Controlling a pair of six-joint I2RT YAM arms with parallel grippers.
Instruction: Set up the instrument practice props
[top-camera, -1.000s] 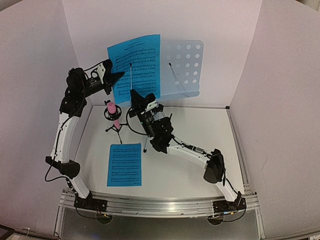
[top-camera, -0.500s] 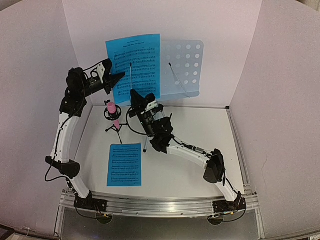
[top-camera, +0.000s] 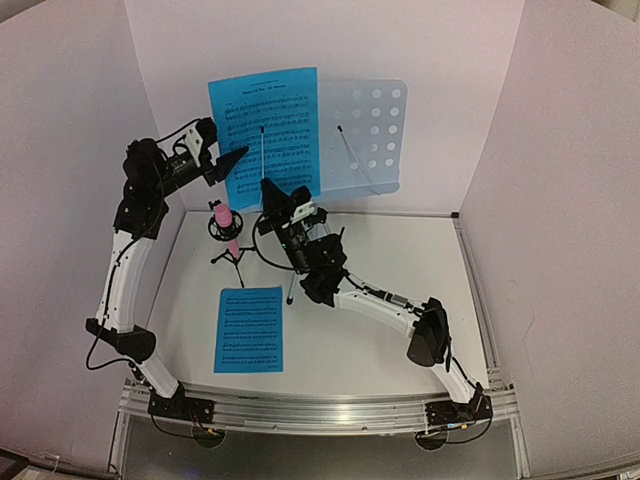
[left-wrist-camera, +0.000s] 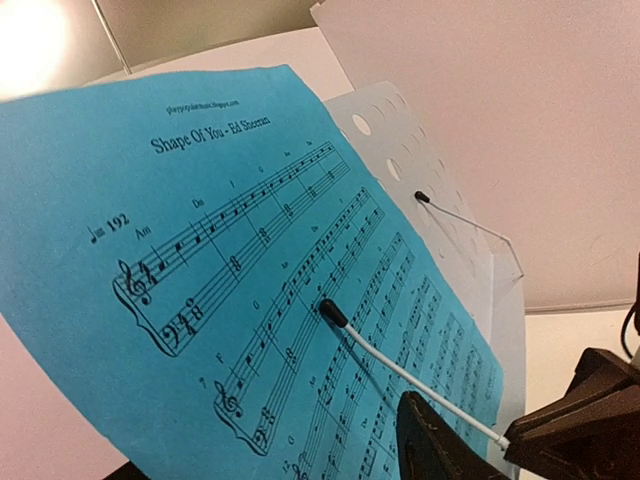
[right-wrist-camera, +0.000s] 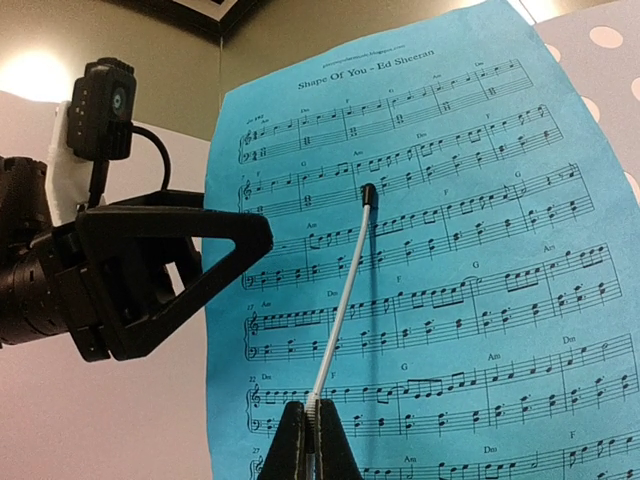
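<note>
With the first blue sheet (right-wrist-camera: 450, 250) resting on the stand desk (top-camera: 370, 130) just ahead of it, the right gripper (right-wrist-camera: 308, 420) pinched the white holder arm (right-wrist-camera: 340, 300) while the left gripper (top-camera: 238, 157) gaped wide, holding nothing, beside the sheet's edge, and the likely next job was lifting the second sheet (top-camera: 249, 328) lying flat below.

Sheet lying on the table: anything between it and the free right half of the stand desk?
Yes. The right arm lies across the path from the table sheet to the stand desk, its hand shut on a retainer wire. A pink microphone stands just behind the sheet.
</note>
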